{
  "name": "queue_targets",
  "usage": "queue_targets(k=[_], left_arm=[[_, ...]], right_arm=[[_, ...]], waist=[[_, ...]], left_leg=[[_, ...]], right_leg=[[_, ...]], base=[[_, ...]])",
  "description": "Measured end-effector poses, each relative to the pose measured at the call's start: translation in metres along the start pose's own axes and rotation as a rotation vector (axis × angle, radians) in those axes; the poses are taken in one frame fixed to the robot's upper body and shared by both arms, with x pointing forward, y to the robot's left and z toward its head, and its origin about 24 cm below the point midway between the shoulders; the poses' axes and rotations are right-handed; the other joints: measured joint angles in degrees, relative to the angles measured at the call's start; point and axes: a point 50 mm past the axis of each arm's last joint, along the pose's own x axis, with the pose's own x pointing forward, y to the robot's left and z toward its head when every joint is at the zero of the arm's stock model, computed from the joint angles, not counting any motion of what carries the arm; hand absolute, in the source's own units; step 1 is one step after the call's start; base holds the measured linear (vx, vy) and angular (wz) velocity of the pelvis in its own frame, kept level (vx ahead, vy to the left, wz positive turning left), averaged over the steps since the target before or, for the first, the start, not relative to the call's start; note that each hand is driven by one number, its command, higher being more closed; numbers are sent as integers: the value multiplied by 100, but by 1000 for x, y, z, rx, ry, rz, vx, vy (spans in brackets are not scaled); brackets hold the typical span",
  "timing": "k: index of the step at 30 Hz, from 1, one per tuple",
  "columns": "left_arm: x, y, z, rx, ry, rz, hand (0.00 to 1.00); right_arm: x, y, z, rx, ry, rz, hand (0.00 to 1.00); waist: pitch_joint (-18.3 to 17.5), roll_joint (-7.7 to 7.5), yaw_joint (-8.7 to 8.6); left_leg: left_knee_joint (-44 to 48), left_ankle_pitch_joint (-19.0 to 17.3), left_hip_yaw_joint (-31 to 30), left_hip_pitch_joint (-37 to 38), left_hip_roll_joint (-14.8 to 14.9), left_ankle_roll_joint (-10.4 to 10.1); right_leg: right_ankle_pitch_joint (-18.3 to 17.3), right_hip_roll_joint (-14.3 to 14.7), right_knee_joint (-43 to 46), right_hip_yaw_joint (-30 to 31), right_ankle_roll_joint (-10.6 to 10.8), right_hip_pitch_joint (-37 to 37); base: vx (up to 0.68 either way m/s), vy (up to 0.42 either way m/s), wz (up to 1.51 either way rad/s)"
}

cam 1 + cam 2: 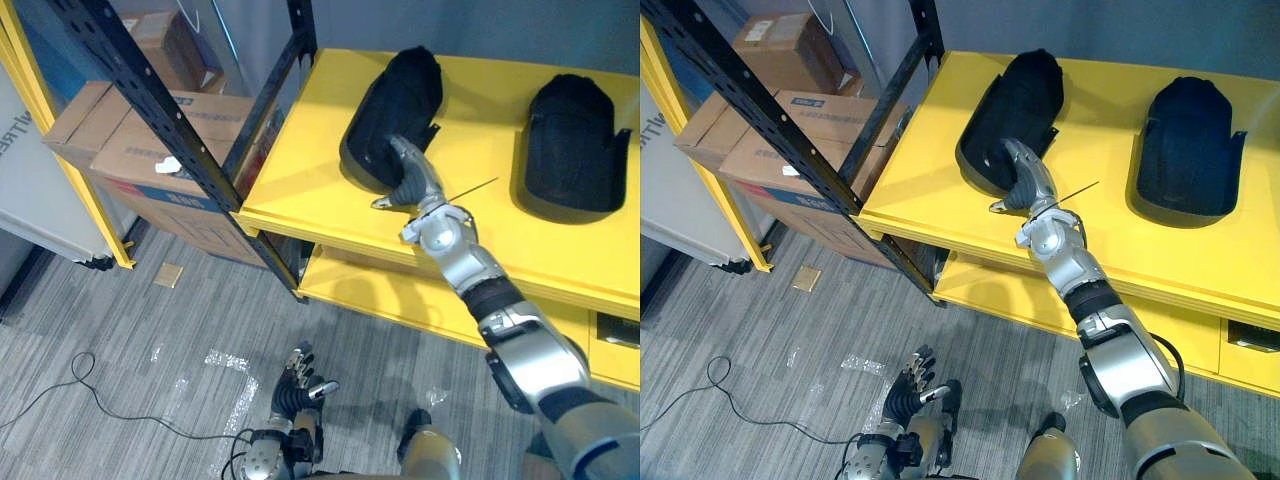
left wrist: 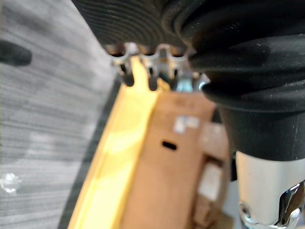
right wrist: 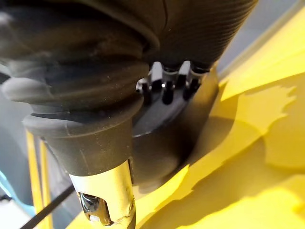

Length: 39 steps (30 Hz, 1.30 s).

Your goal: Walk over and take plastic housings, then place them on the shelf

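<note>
Reaching onto the shelf top

Down near the grey carpet (image 1: pixel 120 330), the left hand (image 1: pixel 298 385) hung low, its fingers loosely bent and holding nothing. Higher up, the right arm stretched out over the front edge of the yellow shelf (image 1: pixel 480 130). The right hand (image 1: pixel 410 180) lay on the near end of a black plastic housing (image 1: pixel 400 95), fingers nearly straight along its curved back and not clamped, thumb poking out sideways just above the shelf. That housing sat on the shelf's left part. A second housing (image 1: pixel 570 140) lay well apart to its right, untouched. Off to the left, behind a slanting black post (image 1: pixel 150 100), cardboard boxes (image 1: pixel 130 150) were stacked.
</note>
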Motion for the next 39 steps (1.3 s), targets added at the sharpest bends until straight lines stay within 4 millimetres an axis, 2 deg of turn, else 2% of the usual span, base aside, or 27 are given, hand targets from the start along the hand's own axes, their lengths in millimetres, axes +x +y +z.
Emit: queue_targets(k=[6,12,18,24,30,33,36,37,39], left_arm=[[0,0,0,1,0,3,0],[0,1,0,5,2,3,0],[0,1,-1,7,5,3,0],[-1,3,-3,19,27,6,0],[-2,5,-4,24,31,9,0],[-2,5,-4,25,31,10,0],[-2,6,-4,27,33,13,0],[-2,6,-4,28,35,12,0],[-2,6,-4,28,36,9,0]], right_arm=[[0,1,13,7,-54,-21,0],[-2,4,17,-19,-75,-25,0],[-1,-2,25,-59,-105,-46,0],[0,-16,18,-170,-112,-75,0],[1,-27,14,-209,-114,-94,0],[2,-37,28,-198,-201,-145,0],[-1,-44,54,-119,-372,-173,0],[-4,-43,67,-69,-450,-118,0],[-6,-39,77,-52,-503,-40,0]], waist=[[0,0,-8],[0,-2,-7],[-2,-7,-7],[-13,-29,-8],[-35,-72,-10],[-64,-129,-16],[-84,-171,-12],[-85,-174,-15],[-87,-177,-15]], left_leg=[[-3,1,28,0,4,-1],[12,1,59,4,29,-2],[13,1,99,20,85,-3],[9,2,162,30,102,-4],[-12,6,187,115,140,-9],[-87,38,187,115,164,-34],[-88,44,185,109,185,-41],[-85,45,186,111,187,-42],[-84,46,185,111,188,-43]], right_leg=[[10,12,-20,3,9,18],[19,43,-44,20,3,26],[29,101,-81,40,-6,25],[105,143,-131,110,-10,30],[188,210,-277,129,-5,152],[202,242,-298,126,-4,126],[207,266,-305,125,-7,122],[207,267,-303,126,-7,122],[206,267,-299,126,-7,122]], base=[[25,0,-1],[0,0,0],[-1,-1,-2],[7,3,-4],[2,3,-3],[0,0,0],[0,0,0],[0,0,0],[0,0,0]])
